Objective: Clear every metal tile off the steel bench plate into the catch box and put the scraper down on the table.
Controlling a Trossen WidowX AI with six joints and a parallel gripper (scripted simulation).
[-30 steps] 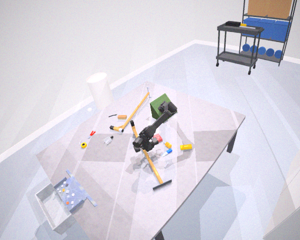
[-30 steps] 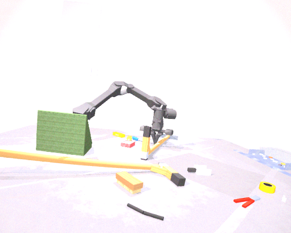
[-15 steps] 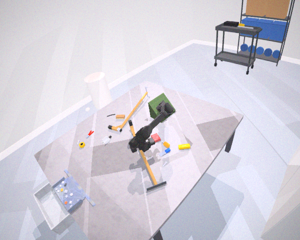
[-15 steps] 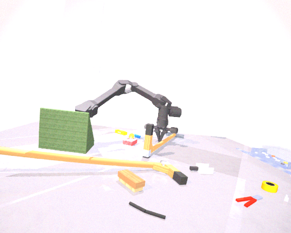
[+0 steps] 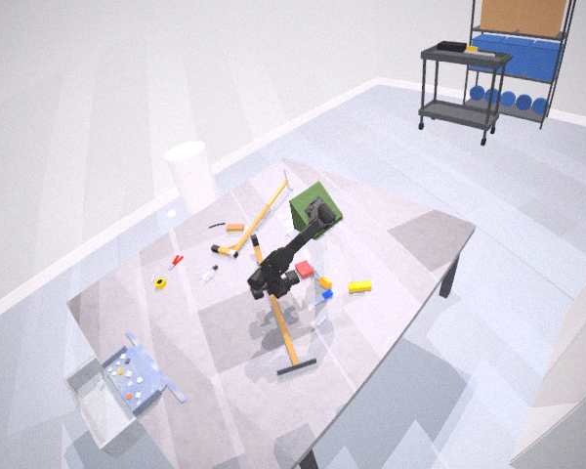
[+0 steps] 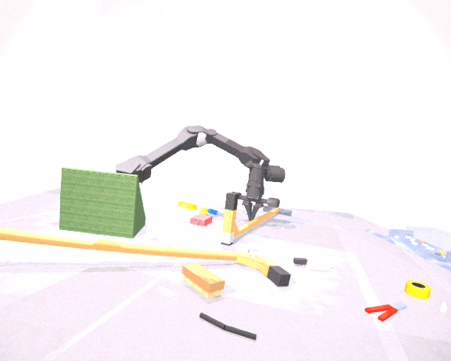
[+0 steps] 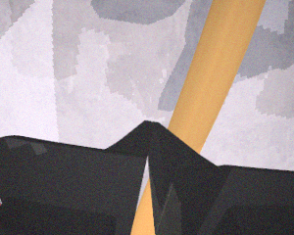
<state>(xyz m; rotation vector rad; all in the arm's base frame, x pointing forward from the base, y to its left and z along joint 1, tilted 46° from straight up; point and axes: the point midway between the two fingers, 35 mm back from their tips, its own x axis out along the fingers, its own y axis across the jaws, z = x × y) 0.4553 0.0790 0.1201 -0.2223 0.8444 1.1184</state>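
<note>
A long scraper with an orange handle (image 5: 284, 330) (image 6: 256, 222) (image 7: 213, 73) and dark blade (image 5: 297, 366) (image 6: 276, 210) lies on the table. Its black-capped grip (image 5: 254, 240) (image 6: 231, 201) stands up at the near end in the exterior view. My gripper (image 5: 279, 292) (image 6: 251, 219) (image 7: 150, 128) is shut and empty, pointing down above the table beside the handle. Several small tiles (image 5: 128, 373) (image 6: 423, 241), white, orange, yellow and dark, lie on the bluish steel plate (image 5: 149, 367). The pale catch box (image 5: 119, 437) (image 6: 447, 238) adjoins its far end.
A second long orange-handled tool (image 5: 263, 214) (image 6: 132, 249) lies near a wooden block (image 5: 235, 228) (image 6: 203, 278). A green block (image 5: 303, 201) (image 6: 97, 201) stands by the arm's base. A red block (image 5: 304, 269) (image 6: 201, 219) and yellow block (image 5: 359, 286) (image 6: 187, 205) lie near the arm.
</note>
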